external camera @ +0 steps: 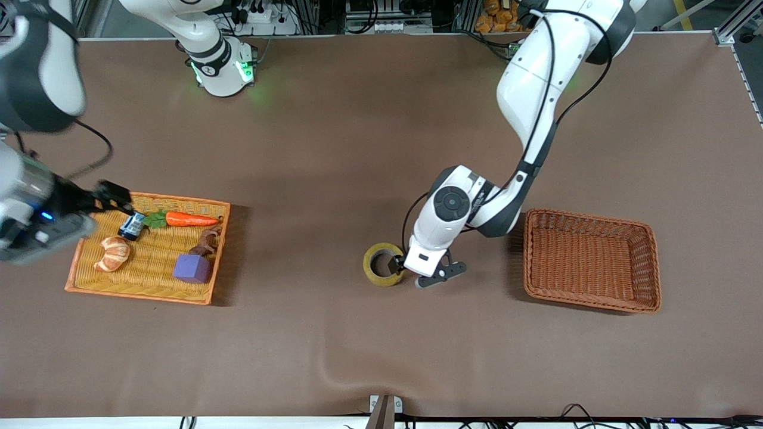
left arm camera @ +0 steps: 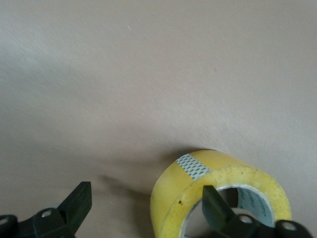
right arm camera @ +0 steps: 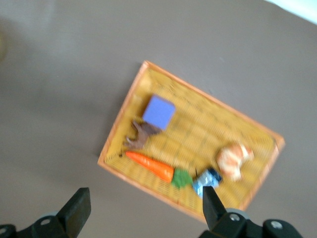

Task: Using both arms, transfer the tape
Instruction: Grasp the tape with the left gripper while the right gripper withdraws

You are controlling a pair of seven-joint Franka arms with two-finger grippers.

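While the tape [external camera: 383, 264] lies flat on the brown counter [external camera: 334, 155], near the empty brown basket [external camera: 592, 260] and toward the right arm's end from it, the left end effector [external camera: 420, 273] is down at the roll. Its fingers are spread apart: one finger [left arm camera: 216, 208] is above the roll, over its rim and the hole's edge, the other finger [left arm camera: 75, 204] stands outside over bare counter, so the roll's wall is not pinched. In the left wrist view the tape [left arm camera: 218, 196] shows its yellow side and pale inner core.

Well apart from the brown basket, at the right arm's end of the counter, the right end effector [external camera: 113, 198] hangs over the edge of the yellow tray [external camera: 143, 292], fingers open and empty. On that tray lie a carrot [external camera: 185, 219], a purple block [external camera: 192, 268], a brown wooden piece [external camera: 207, 241], a bread roll [external camera: 113, 253] and a small blue packet [external camera: 132, 226].
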